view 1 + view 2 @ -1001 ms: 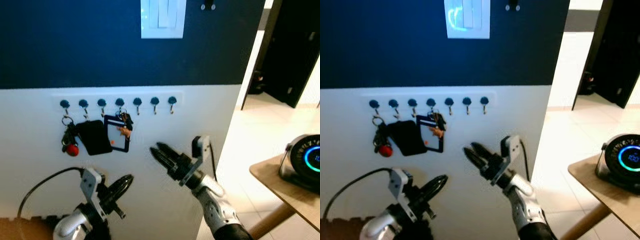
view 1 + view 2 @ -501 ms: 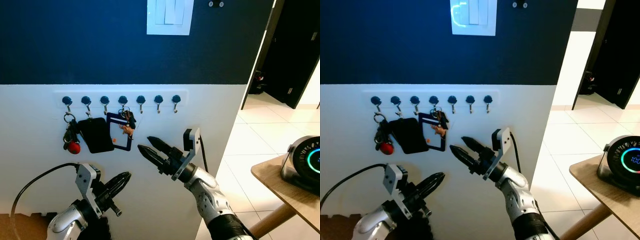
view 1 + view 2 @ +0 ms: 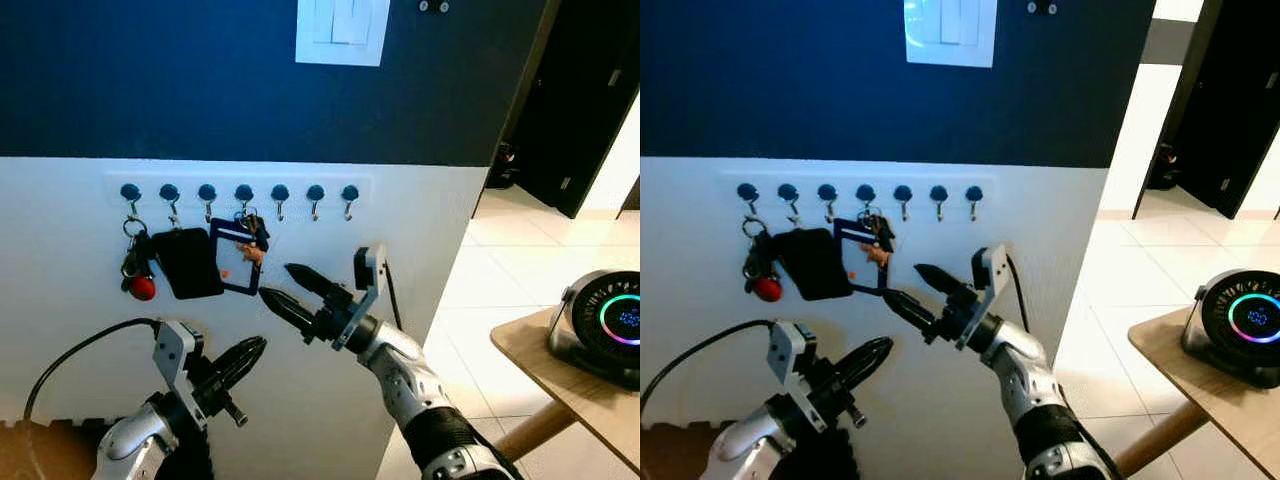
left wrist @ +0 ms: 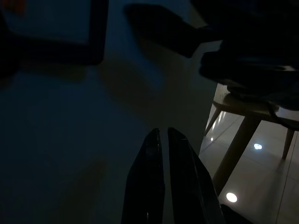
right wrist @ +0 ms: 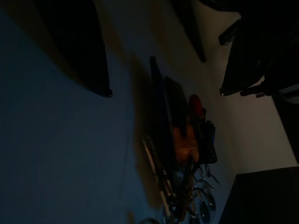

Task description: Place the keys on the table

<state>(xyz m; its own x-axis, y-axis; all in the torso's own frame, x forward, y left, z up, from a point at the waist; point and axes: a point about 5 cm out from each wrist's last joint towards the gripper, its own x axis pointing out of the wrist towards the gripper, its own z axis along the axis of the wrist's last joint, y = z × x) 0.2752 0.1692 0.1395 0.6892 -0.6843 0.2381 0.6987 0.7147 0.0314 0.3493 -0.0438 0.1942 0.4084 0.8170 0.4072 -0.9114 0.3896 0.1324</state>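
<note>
Right tool point(image 3: 279, 286) spread just below half-hidden keys point(image 3: 250, 228); left tool point(image 3: 245, 357) pressed together, low.

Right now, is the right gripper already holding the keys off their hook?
No. The right gripper is open, its fingertips just short of the keys, which hang from their hook on the wall.

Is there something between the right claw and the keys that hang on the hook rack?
Nothing visible blocks it. The right claw is open just below the keys on the rack. A dark blue card holder hangs beside the keys, very near the fingertips.
</note>
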